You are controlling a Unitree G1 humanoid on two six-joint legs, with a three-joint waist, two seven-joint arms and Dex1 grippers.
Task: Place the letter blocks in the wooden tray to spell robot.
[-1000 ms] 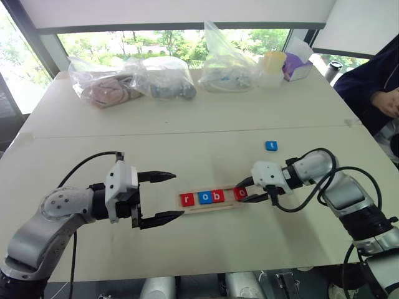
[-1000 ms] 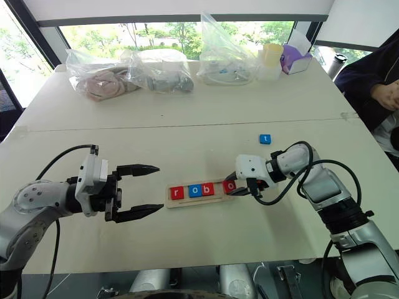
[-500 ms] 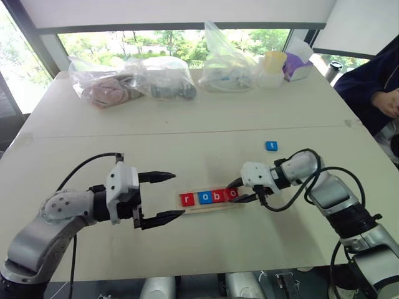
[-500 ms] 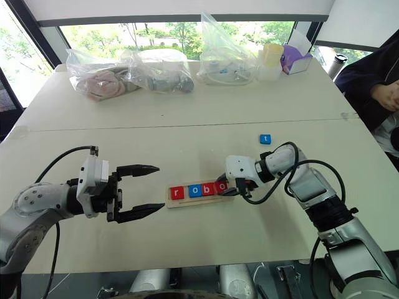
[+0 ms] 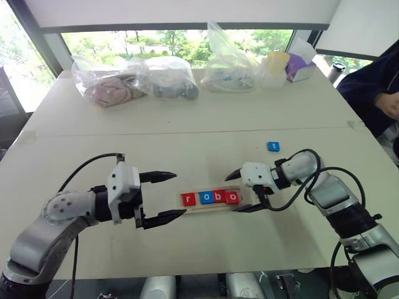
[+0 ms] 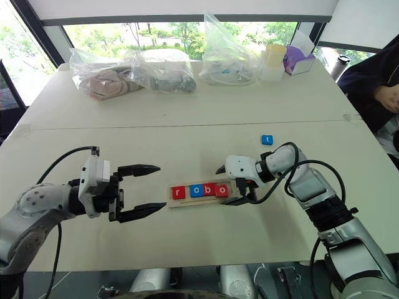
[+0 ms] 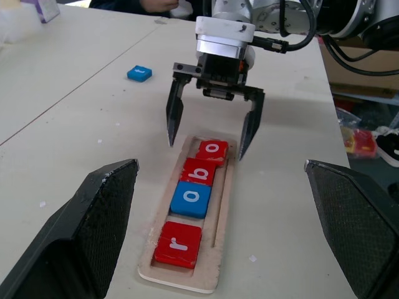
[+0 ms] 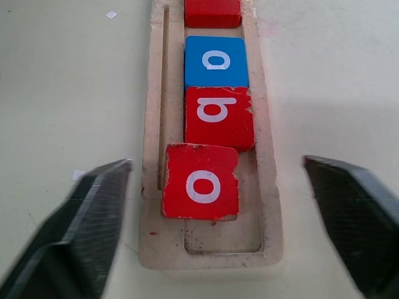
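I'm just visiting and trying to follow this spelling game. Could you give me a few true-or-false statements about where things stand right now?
1. Four blocks lie in the wooden tray. True.
2. The blue t block is in the tray. False: it lies apart on the table.
3. The right gripper grips the red o block. False: its fingers stand open either side of the tray.
4. The left gripper is open and holds nothing. True.

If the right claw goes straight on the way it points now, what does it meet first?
Most likely the red o block at the near end of the wooden tray, lying slightly crooked. The open right claw straddles that end and points down along the row.
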